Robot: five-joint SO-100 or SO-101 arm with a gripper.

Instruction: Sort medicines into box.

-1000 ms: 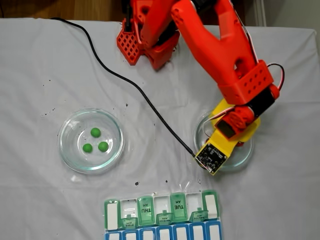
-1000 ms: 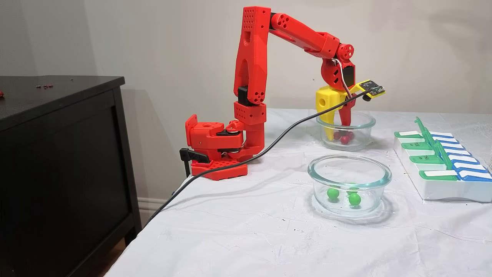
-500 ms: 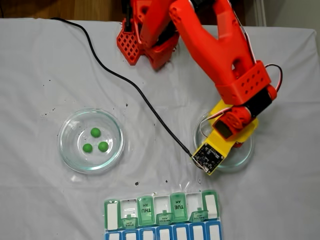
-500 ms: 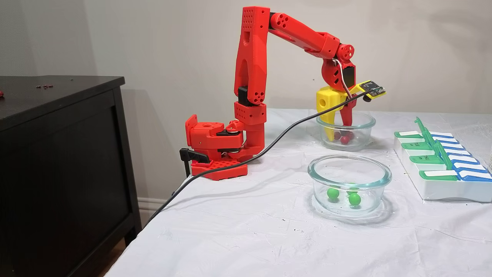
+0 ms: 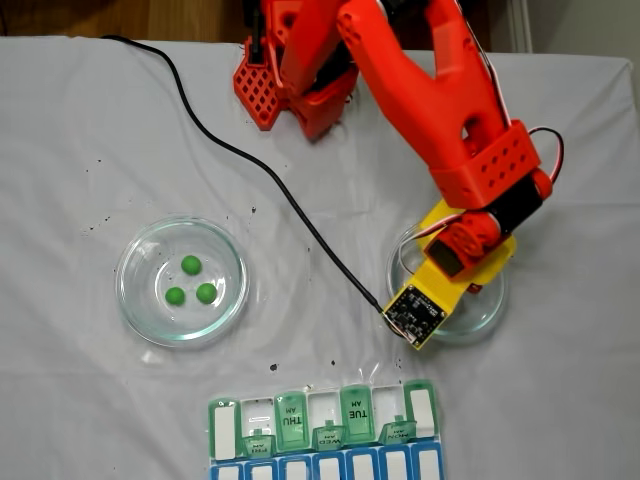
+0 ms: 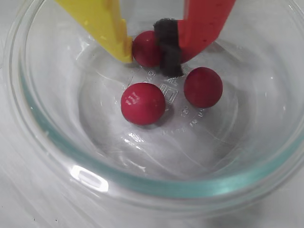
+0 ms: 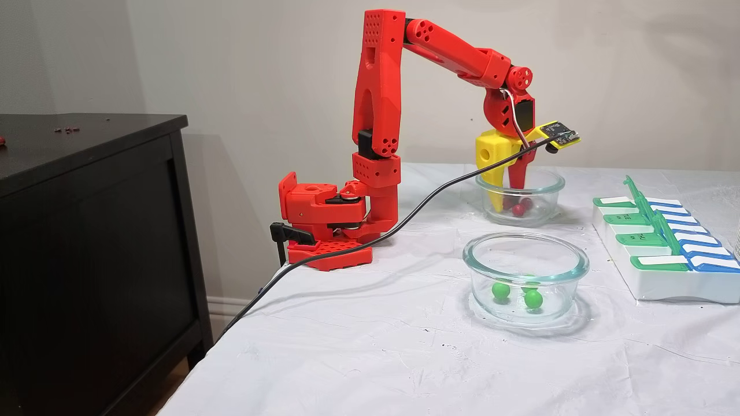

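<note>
We see the end effector (image 6: 152,50) pinching one dark red ball (image 6: 146,48) inside the glass dish (image 6: 142,185) (two others (image 6: 143,103) beside); being glossy, it may squirt free when lifted.

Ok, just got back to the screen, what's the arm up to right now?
The arm has its tool down inside the glass dish of red balls, and its yellow and red fingers are closed on one red ball. Two more red balls lie loose beside it. Three green balls sit in the other dish. The pill box has some lids up; no ball shows in it.
</note>
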